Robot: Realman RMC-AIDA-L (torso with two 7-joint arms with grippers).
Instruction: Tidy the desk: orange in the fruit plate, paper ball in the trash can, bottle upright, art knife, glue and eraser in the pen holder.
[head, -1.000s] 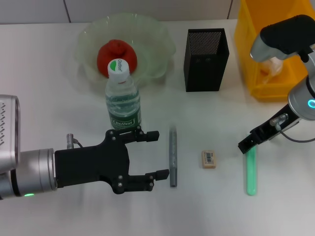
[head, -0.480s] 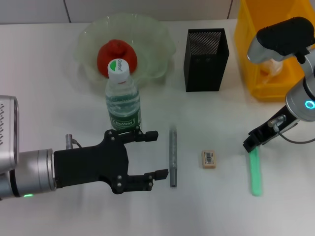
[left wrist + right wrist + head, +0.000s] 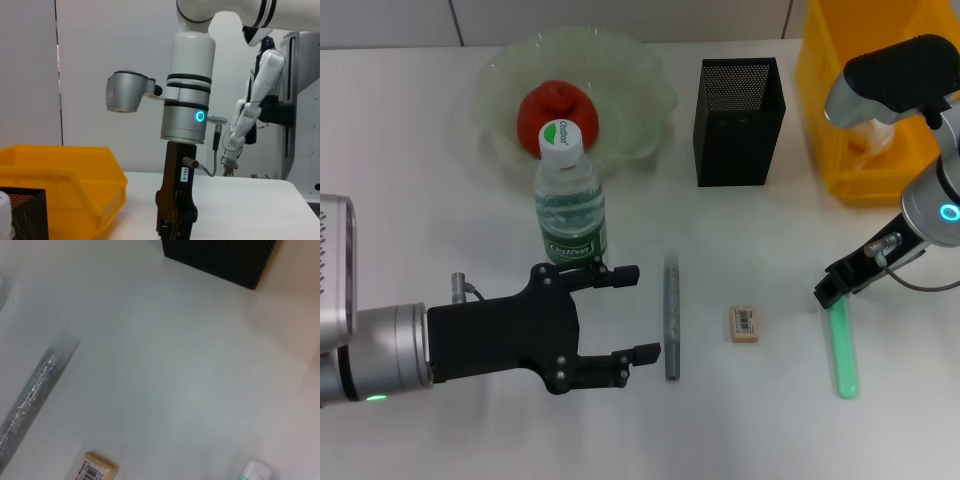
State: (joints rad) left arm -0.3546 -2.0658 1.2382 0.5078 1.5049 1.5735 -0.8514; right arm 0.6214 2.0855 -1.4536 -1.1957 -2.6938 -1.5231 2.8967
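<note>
Seen from the head camera, with the pen holder (image 3: pixel 739 120) as landmark. To its left, the fruit plate (image 3: pixel 645 120) holding the orange (image 3: pixel 545 107). To its right, the trash can (image 3: pixel 840 120). Nearer than the plate, the bottle (image 3: pixel 568 205) upright. Below the holder, flat on the desk, a grey art knife (image 3: pixel 671 315), the eraser (image 3: pixel 745 324) and a green glue stick (image 3: pixel 842 350). Left gripper (image 3: pixel 635 312) just beside the knife, fingers apart, empty. Right gripper (image 3: pixel 828 292) at the glue's top end, fingers impossible to tell.
</note>
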